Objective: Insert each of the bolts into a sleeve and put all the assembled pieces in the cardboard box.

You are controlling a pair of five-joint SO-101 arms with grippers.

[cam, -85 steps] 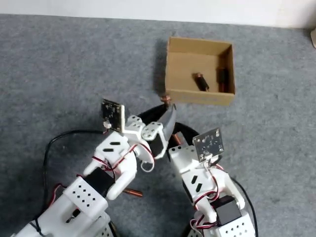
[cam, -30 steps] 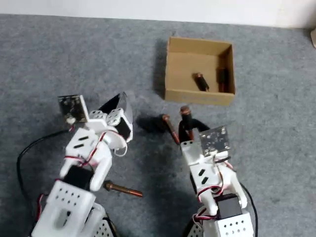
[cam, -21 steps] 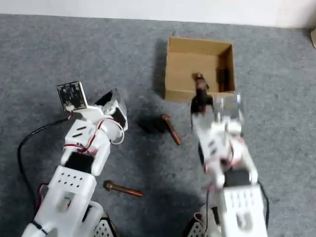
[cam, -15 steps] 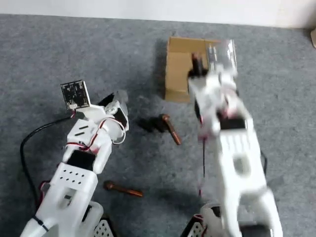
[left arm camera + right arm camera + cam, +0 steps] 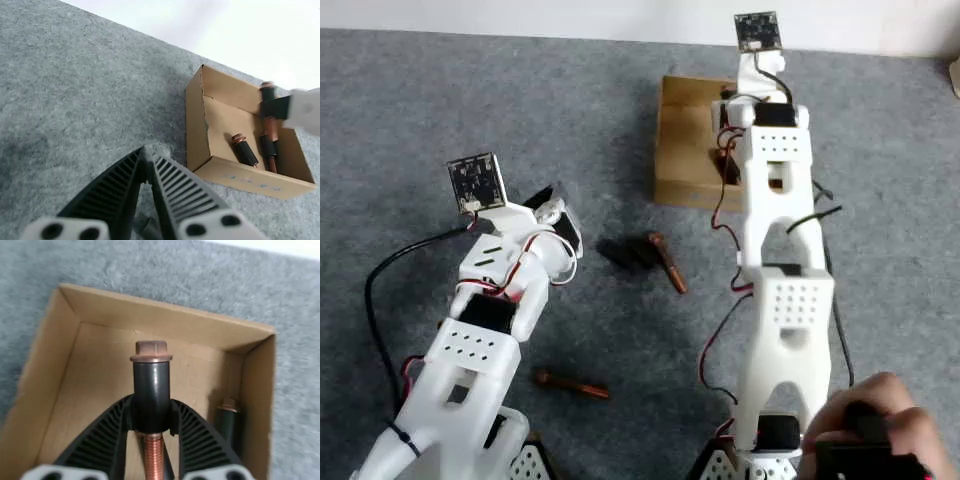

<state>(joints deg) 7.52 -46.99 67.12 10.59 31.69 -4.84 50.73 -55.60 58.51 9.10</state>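
Note:
My right gripper (image 5: pixel 151 406) is shut on an assembled piece (image 5: pixel 151 382), a copper bolt inside a black sleeve, and holds it above the floor of the cardboard box (image 5: pixel 95 370). Another assembled piece (image 5: pixel 229 424) lies along one box wall. In the high view the right arm (image 5: pixel 775 200) stretches over the box (image 5: pixel 678 150). My left gripper (image 5: pixel 146 151) is shut on nothing and hangs over the carpet short of the box (image 5: pixel 197 125), where two assembled pieces (image 5: pixel 245 150) lie. A loose black sleeve (image 5: pixel 625 252) and a bolt (image 5: pixel 668 263) lie together between the arms. A second bolt (image 5: pixel 570 384) lies near the left arm's base.
Grey carpet (image 5: pixel 470 100) covers the table, with a white wall strip along the far edge. A person's hand (image 5: pixel 870 430) rests at the base of the right arm. A black cable (image 5: pixel 380 290) loops beside the left arm.
The right arm swung from the middle of the table out over the box, carrying the assembled piece. The left arm pulled back to the left. A hand appeared at the lower right.

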